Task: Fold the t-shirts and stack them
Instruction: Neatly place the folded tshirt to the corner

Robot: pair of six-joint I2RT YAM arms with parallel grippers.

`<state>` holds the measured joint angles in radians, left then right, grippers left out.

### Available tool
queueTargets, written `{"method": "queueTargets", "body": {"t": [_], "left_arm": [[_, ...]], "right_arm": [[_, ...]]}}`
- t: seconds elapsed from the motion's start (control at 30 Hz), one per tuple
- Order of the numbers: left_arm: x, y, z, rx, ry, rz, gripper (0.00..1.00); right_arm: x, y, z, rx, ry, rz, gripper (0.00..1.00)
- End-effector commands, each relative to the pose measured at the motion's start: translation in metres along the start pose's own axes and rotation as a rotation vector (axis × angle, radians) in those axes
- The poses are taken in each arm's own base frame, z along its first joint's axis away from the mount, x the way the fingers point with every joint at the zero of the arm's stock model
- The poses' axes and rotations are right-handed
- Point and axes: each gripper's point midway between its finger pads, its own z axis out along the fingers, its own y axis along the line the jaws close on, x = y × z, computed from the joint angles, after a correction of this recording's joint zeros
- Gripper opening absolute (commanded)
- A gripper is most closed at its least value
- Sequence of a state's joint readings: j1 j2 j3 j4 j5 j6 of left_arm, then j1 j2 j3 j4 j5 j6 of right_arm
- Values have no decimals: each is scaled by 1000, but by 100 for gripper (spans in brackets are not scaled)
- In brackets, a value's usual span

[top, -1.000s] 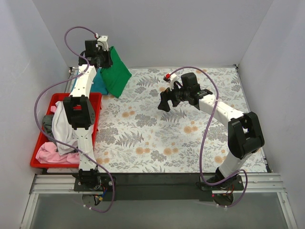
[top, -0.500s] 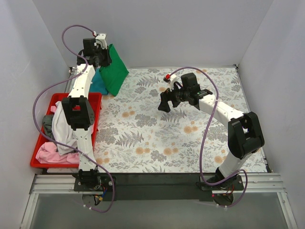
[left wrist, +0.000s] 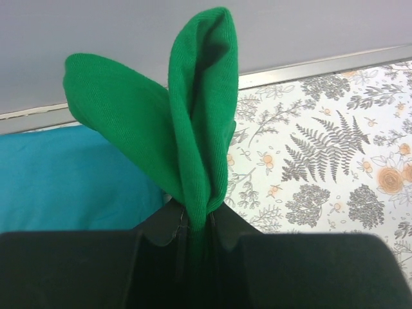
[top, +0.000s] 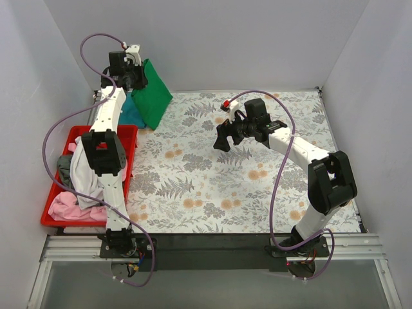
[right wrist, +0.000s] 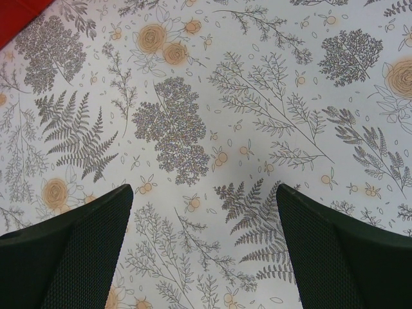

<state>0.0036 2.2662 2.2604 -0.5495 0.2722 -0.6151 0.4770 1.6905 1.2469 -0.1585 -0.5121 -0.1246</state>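
My left gripper (top: 139, 76) is shut on the bright green t-shirt (top: 152, 95) and holds it up at the far left corner, above the teal-blue t-shirt (top: 132, 113) lying flat there. In the left wrist view the green cloth (left wrist: 187, 135) stands bunched out of my closed jaws, with the teal shirt (left wrist: 71, 174) below left. My right gripper (top: 222, 138) is open and empty, hovering over the middle of the floral table cloth (top: 244, 187); its fingers (right wrist: 77, 257) frame bare cloth. White (top: 84, 167), pink (top: 67, 205) and dark grey (top: 64, 166) shirts lie in the red tray (top: 55, 193).
The red tray sits at the table's left edge beside my left arm. White walls close the back and sides. The floral cloth (right wrist: 212, 116) covers the table.
My left gripper has lifted the green t-shirt a little higher and further back left. The right arm has not moved.
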Motion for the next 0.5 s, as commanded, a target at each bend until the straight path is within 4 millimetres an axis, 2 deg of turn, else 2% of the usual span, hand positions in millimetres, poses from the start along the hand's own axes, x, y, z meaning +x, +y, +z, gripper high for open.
{"method": "queueTargets", "body": {"t": [0.0, 0.3, 0.47], "left_arm": [[-76, 9, -58, -46, -174, 57, 0], [-70, 17, -57, -54, -163, 70, 0], [-60, 26, -49, -39, -147, 66, 0]], "right_arm": [[-5, 3, -3, -16, -15, -15, 98], [-4, 1, 1, -21, -11, -3, 98], [0, 1, 3, -22, -2, 2, 98]]}}
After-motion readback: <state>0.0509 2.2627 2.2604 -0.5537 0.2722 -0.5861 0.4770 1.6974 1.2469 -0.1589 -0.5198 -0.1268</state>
